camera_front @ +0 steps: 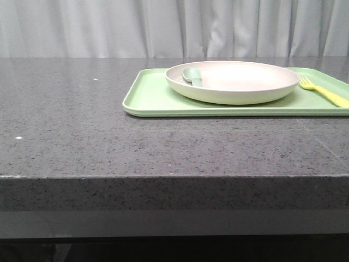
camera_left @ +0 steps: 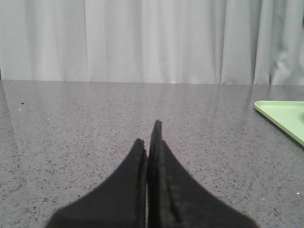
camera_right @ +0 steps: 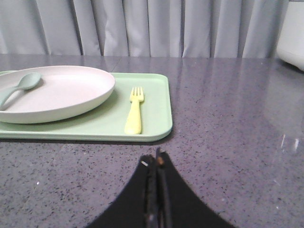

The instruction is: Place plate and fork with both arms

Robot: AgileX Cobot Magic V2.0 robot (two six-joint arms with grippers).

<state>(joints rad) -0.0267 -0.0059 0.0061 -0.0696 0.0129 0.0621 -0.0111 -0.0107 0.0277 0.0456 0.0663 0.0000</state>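
Resting on a light-green tray [camera_front: 158, 101] on the grey counter [camera_front: 82, 136], the plate [camera_front: 234, 82] holds a grey-green spoon [camera_front: 192, 76]; the fork [camera_right: 135, 110] lies on the tray just beside the plate. Left hand [camera_left: 151, 137] and right hand [camera_right: 156, 159] are both closed and empty.

**My two black grippers**

My left gripper [camera_left: 151, 137] has two matte black fingers, broad at the base and tapering to thin curved tips, one tip reaching past the other. My right gripper [camera_right: 155, 159] is the same black wedge shape, with small pale scuffs and a brownish fleck at its tips.
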